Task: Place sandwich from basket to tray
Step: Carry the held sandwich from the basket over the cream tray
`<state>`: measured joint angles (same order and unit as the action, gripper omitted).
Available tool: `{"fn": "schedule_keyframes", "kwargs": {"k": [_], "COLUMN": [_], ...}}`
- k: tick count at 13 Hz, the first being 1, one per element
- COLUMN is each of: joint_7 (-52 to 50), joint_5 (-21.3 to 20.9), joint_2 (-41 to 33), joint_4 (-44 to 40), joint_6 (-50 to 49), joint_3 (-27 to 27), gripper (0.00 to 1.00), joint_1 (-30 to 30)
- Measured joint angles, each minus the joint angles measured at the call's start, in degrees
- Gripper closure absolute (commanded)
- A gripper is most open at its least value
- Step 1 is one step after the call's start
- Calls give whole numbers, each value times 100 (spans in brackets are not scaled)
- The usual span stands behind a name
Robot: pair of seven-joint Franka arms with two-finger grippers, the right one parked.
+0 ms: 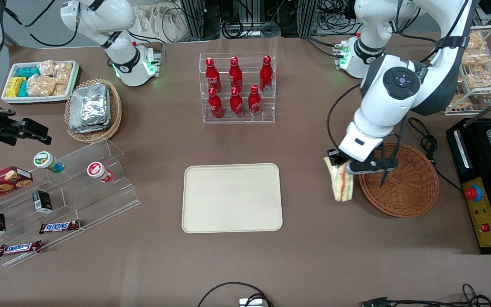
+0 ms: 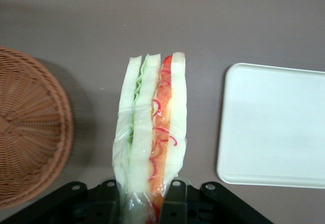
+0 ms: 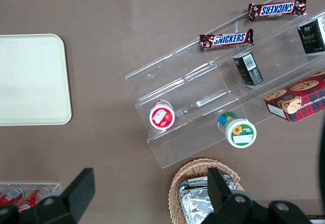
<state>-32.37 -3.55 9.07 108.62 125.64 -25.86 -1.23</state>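
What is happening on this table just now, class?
The left arm's hand is shut on a wrapped sandwich and holds it above the table, between the reddish-brown wicker basket and the cream tray. The basket holds nothing now, and the tray is bare. The sandwich is out of the basket but not yet set on the tray.
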Motion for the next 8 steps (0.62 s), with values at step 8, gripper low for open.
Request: {"fn": "schedule_keyframes", "kwargs": {"k": [8], "joint_7": [-1915], "joint_5": [-1976], "joint_2": [2283], "joint_4": [-2094], "joint_6": [-589], "joint_3": [-988], "gripper": [96], "joint_1": [685]}}
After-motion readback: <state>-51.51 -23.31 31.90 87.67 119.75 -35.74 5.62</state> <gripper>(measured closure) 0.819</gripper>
